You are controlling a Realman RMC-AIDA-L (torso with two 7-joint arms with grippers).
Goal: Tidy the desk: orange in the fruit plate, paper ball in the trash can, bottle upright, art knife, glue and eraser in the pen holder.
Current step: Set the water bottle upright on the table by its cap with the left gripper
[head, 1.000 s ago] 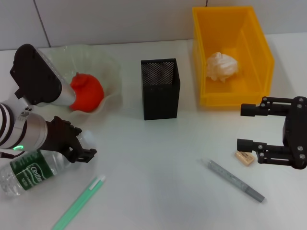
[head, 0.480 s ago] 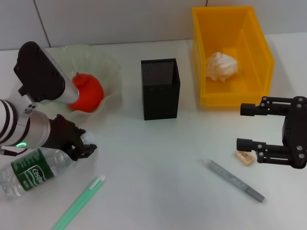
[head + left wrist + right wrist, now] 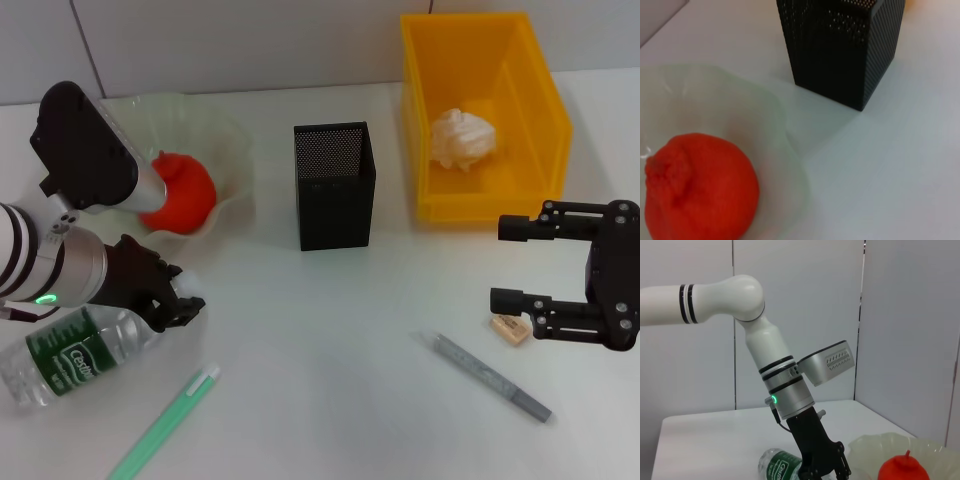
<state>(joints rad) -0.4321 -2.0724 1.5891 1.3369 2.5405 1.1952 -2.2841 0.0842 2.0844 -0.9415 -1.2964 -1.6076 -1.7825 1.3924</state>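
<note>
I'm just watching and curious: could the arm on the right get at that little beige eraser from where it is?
Probably yes. The right gripper hangs open well above the eraser, which lies flat on the table with nothing on it; the grey pen lies apart.

You see a red-orange orange in a pale green see-through fruit plate. The trash can is bright yellow, the paper ball white. The pen holder is black mesh. The bottle has a green label.
</note>
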